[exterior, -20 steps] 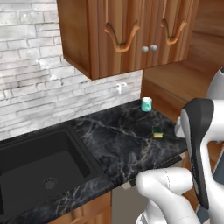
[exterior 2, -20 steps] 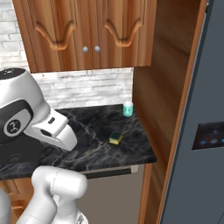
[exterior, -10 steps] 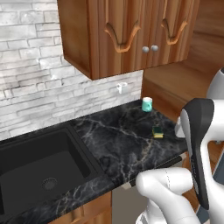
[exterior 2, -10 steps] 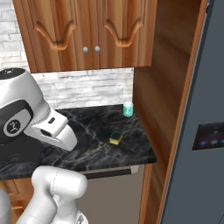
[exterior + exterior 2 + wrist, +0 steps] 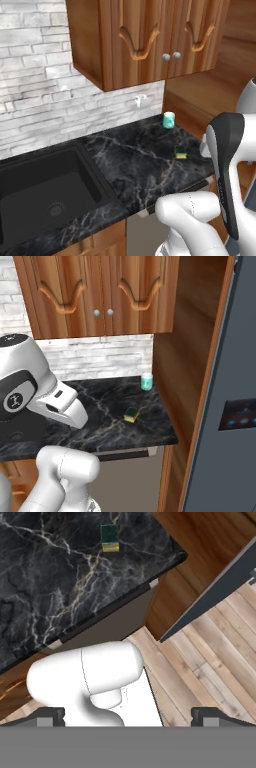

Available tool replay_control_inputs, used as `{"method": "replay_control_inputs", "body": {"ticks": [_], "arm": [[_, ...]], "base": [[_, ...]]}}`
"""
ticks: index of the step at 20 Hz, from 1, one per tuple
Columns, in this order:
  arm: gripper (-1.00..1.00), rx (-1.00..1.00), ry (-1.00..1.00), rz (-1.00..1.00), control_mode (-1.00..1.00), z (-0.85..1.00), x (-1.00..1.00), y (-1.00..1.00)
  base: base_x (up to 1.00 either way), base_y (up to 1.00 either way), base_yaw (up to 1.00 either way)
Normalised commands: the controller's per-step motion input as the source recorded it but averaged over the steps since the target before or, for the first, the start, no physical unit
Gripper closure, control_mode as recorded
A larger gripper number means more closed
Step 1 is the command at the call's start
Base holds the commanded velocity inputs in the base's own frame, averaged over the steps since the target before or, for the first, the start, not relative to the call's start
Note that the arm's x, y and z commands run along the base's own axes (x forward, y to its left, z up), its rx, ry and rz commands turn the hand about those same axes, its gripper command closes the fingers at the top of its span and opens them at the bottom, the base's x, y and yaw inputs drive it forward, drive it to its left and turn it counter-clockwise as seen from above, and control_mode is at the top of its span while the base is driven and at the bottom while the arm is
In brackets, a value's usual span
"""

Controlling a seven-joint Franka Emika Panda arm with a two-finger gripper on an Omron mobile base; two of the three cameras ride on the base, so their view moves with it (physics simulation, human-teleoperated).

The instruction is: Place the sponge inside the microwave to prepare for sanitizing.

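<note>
Gripper (image 5: pixel 128 719) jaws wide apart, holding nothing, hanging over counter edge and wood floor, tips at bottom of hand view. No change across last second: arm parked, scene static, so approach not started. Sponge (image 5: pixel 131 414) flat on black marble counter (image 5: pixel 100 421), green scrub side up, near right end, well apart from gripper. Teal cup (image 5: pixel 146 382) behind it by wall, clear of sponge. Sink (image 5: pixel 45 185) far left. Microwave location unknown. Task at zero: reach, grasp, carry all pending.

Sponge (image 5: pixel 181 152) (image 5: pixel 131 414) (image 5: pixel 109 538): yellow w/ green scrub top, flat on black countertop nr right edge.
</note>
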Motion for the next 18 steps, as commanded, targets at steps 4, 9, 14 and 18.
{"method": "replay_control_inputs", "body": {"ticks": [4, 9, 14, 18], "arm": [[-1.0, 0.0, 0.0, 0.0, 1.0, 0.0, 0.0, 0.0], [-1.0, 0.0, 0.0, 0.0, 1.0, 0.0, 0.0, 0.0], [-1.0, 0.0, 0.0, 0.0, 1.0, 0.0, 0.0, 0.0], [-1.0, 0.0, -0.1, 0.0, -1.0, -0.2, 0.31, -0.25]], "base": [[0.23, -0.51, 0.0], [0.12, -0.1, 0.0], [0.16, -0.06, 0.0], [0.0, 0.0, 0.0]]}}
